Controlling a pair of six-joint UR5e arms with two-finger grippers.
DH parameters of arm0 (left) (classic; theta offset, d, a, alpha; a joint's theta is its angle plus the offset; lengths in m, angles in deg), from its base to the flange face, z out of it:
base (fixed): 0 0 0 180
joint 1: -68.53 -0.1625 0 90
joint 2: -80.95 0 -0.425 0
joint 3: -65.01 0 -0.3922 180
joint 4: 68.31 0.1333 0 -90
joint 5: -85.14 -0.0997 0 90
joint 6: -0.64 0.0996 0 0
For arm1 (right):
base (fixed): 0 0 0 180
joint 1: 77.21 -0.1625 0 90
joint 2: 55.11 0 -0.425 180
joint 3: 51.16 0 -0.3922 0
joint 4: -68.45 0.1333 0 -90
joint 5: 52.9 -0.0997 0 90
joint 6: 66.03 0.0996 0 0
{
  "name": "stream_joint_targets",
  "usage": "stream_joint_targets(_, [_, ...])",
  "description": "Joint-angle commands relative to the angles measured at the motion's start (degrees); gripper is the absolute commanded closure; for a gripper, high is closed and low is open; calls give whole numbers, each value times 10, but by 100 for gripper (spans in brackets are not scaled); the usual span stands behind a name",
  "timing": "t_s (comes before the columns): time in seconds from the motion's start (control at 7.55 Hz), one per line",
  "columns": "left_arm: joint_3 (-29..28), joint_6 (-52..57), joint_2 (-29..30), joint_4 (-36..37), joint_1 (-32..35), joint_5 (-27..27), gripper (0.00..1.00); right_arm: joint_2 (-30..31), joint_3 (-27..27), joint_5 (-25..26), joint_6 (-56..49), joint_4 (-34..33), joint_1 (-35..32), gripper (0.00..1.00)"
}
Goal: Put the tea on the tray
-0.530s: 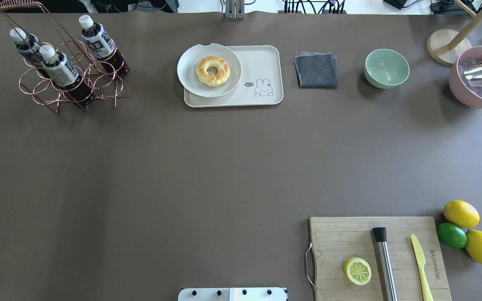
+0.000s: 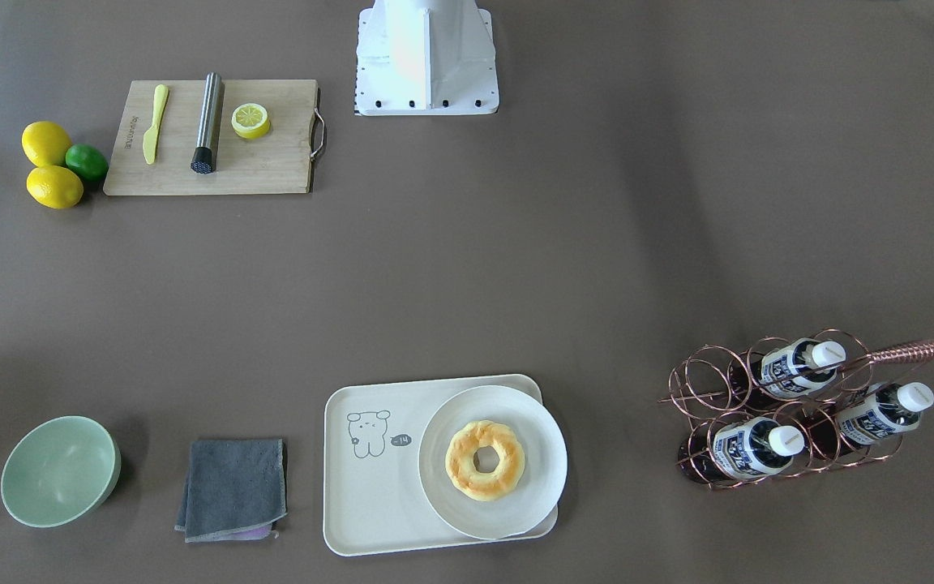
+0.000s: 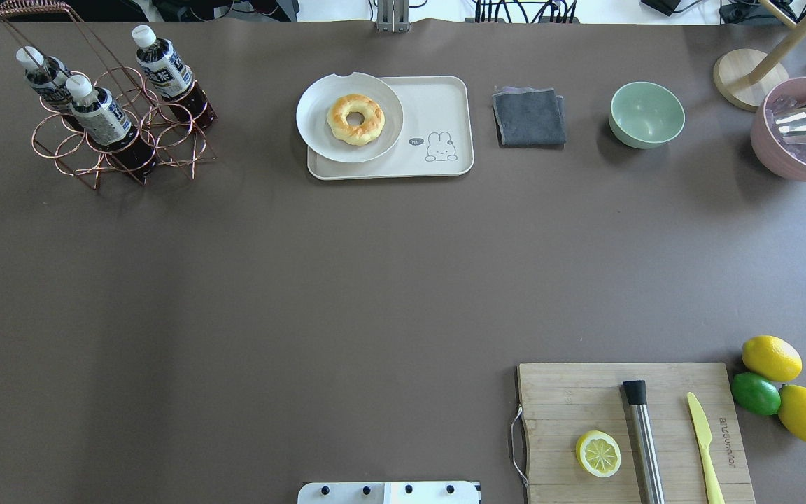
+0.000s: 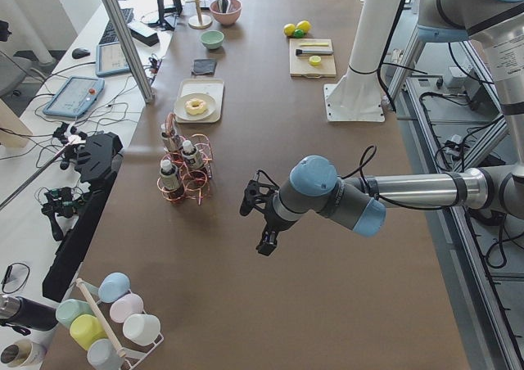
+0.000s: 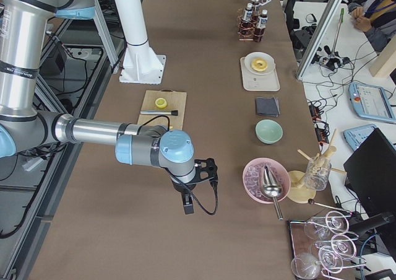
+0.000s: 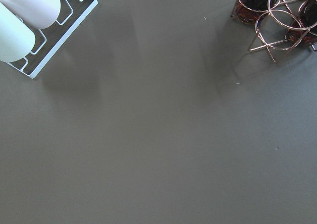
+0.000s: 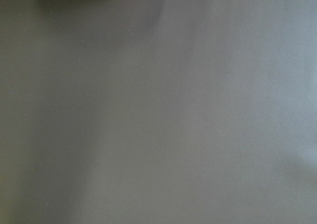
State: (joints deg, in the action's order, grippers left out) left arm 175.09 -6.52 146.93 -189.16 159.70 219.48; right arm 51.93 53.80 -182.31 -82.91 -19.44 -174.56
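Note:
Three tea bottles stand in a copper wire rack at the table's far left: one at the back right, one at the back left, one in front. They also show in the front-facing view. The cream tray with the cartoon lies at the far middle. My left gripper hovers over bare table, apart from the rack. My right gripper hovers near the pink bowl. Both grippers show only in the side views, and both are open.
A round white plate with a doughnut covers the tray's left half. A grey cloth, a green bowl, a cutting board with a lemon half, muddler and knife, and lemons with a lime lie to the right.

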Motion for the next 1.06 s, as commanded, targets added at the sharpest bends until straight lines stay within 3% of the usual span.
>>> stream_joint_targets(0.0, [0,-4,-14,0,0,0,3,0,-1,0,1,0,0,0])
stream_joint_targets(0.4, [0,-7,-14,12,1,4,3,0,-1,2,1,0,0,0])
stream_joint_targets(0.66, [-2,-5,-2,63,-7,21,3,1,-1,2,1,0,0,0])
stream_joint_targets(0.93, [-1,4,50,165,-19,16,3,1,-1,0,0,0,0,0])
